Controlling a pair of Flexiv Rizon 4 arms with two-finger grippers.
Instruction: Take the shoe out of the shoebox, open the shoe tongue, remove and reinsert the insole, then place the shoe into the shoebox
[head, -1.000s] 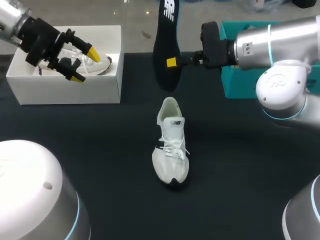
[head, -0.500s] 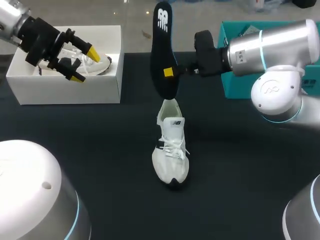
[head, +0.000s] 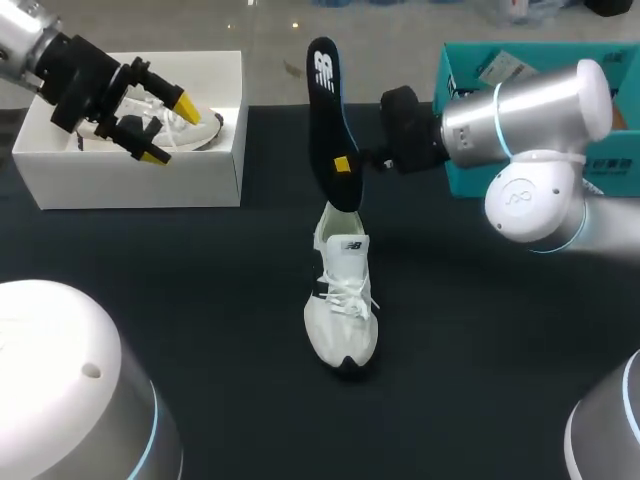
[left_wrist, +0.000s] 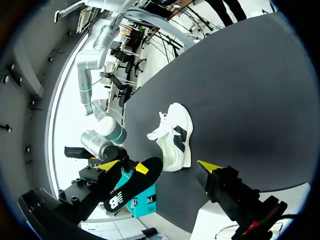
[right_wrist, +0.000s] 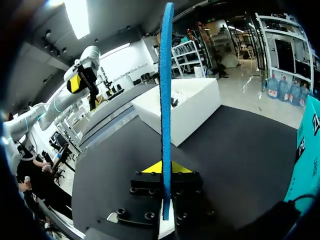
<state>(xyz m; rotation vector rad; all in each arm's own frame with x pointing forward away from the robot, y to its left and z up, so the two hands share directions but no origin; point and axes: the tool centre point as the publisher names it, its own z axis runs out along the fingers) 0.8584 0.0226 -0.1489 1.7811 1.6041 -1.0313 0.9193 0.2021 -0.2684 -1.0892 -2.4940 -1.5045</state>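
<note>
Right end effector (head: 343, 164) pinches upright black foam insole (head: 325, 100) over white lace-up sneaker (head: 343, 300).
Left end effector (head: 167, 128), upper left, spread empty above white cardboard shoebox (head: 130, 180).

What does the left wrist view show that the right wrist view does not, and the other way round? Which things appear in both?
Only the left wrist view shows the white shoe lying on the black table, and the black printed face of the insole.

Only the right wrist view shows the white shoebox seen whole with its open top, and the insole's thin blue edge.

Both show the insole clamped in the right gripper, the open left gripper, the teal box and the table.
</note>
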